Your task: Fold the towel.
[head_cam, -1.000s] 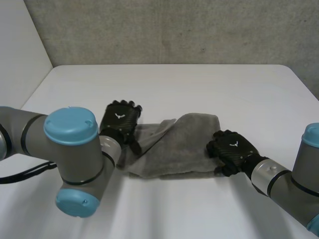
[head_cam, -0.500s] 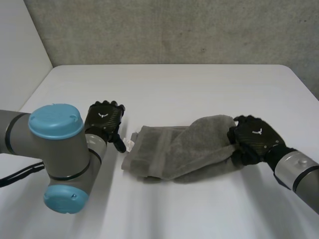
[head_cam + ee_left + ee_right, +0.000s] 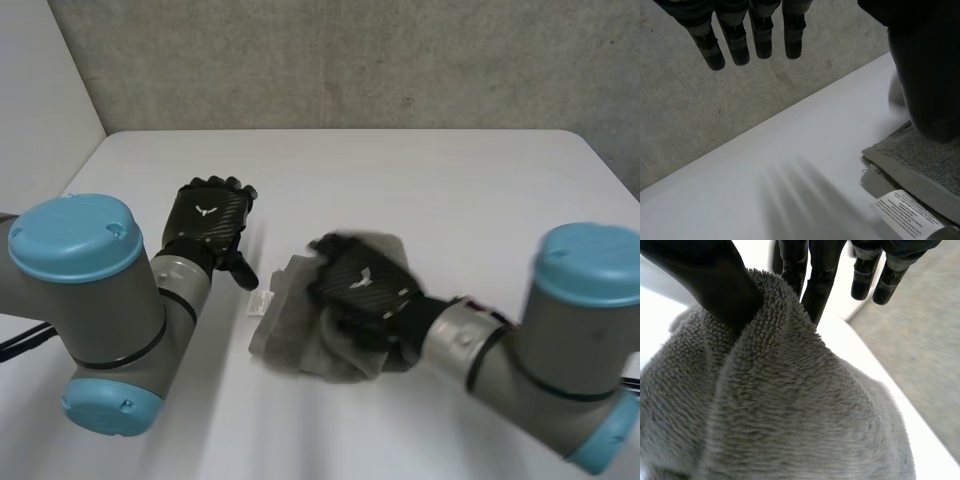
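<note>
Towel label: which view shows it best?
Left wrist view: the label lies close, its printed lines visible, at the towel's hemmed edge. The head view gives it as a small white tag. Right wrist view faces grey pile.

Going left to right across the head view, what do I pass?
left arm's blue cap → left hand → white label → right hand, pinching the towel → right arm's blue cap

Bright, diffuse light thru-out; white table [image 3: 480,190] evenly lit.
</note>
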Tool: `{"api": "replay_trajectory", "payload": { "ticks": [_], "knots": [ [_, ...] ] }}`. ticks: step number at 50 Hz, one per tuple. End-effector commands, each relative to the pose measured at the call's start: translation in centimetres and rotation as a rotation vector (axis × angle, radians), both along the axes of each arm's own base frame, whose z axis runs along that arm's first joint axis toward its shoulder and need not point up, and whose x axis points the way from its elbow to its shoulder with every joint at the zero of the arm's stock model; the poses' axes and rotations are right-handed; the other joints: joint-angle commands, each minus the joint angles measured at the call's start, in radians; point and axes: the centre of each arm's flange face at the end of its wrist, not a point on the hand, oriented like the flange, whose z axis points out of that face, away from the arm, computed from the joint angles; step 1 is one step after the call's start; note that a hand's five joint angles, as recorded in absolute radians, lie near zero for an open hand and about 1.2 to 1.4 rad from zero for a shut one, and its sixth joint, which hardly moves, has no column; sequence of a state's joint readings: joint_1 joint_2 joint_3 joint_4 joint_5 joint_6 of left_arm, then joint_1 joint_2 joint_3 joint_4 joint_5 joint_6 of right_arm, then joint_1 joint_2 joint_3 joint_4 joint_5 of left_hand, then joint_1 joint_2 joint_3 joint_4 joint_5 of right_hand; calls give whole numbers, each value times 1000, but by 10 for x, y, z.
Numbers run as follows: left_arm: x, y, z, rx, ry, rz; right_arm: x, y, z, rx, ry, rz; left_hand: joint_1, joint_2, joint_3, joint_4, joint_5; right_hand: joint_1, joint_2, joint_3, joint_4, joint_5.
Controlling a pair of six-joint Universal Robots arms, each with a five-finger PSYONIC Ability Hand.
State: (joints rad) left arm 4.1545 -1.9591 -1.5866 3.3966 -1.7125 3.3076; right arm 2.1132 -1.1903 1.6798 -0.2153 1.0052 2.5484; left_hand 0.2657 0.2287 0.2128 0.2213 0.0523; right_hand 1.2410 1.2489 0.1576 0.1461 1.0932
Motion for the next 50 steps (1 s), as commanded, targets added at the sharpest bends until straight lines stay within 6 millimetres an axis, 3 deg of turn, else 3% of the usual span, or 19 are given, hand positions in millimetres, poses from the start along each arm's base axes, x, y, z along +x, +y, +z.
{"api": "replay_trajectory", "payload": {
  "ticks": [1, 5, 8, 9, 10, 11, 12, 19, 23, 33, 41, 50],
  "knots": [
    [12, -9, 2, -1, -1, 42, 36, 22, -24, 17, 34, 103, -93, -56, -38, -47, -52, -61, -69, 17, 28, -88],
    [13, -9, 2, -2, 1, 45, 46, 23, -29, 2, 43, 87, -93, -56, -38, -47, -52, -70, -78, 17, 28, -96],
    [14, -10, 3, -4, 0, 48, 52, 23, -36, -6, 67, 47, -93, -56, -38, -47, -52, -263, -271, 17, 28, -290],
    [15, -11, 3, -4, 0, 51, 52, 21, -38, -10, 75, 20, -93, -56, -38, -47, -52, -566, -574, 17, 28, -592],
    [15, -11, 3, -4, 0, 51, 52, 21, -38, -10, 75, 20, -93, -56, -38, -47, -52, -569, -577, 17, 28, -596],
    [15, -11, 3, -4, 0, 54, 51, 19, -39, -13, 82, -8, -93, -56, -38, -47, -52, -961, -969, 17, 28, -988],
    [16, -12, 3, -5, 1, 55, 50, 17, -38, -14, 85, -31, -93, -56, -38, -47, -52, -1238, -1246, 17, 28, -1093],
    [16, -15, 6, -18, 9, 59, 44, 10, -34, 35, 56, -87, -93, -56, -38, -47, -52, -1241, -1249, 17, 28, -1093],
    [15, -16, 8, -22, 15, 57, 36, 1, -5, 123, -59, -153, -93, -56, -38, -47, -52, -1241, -1249, 17, 28, -1093],
    [13, -9, 6, -12, 11, 45, 3, -17, 25, 192, -168, -250, -93, -56, -38, -47, -52, -1241, -1249, 17, 28, -1093],
    [4, 2, 6, -8, 9, 7, -30, -28, 23, 215, -164, -355, -93, -56, -38, -47, -52, -1241, -1249, 17, 28, -1093],
    [3, 5, 8, -10, 15, 3, -41, -7, -6, 322, -115, -370, -93, -56, -38, -47, -52, -1212, -1220, 17, 28, -1093]
  ]
}}
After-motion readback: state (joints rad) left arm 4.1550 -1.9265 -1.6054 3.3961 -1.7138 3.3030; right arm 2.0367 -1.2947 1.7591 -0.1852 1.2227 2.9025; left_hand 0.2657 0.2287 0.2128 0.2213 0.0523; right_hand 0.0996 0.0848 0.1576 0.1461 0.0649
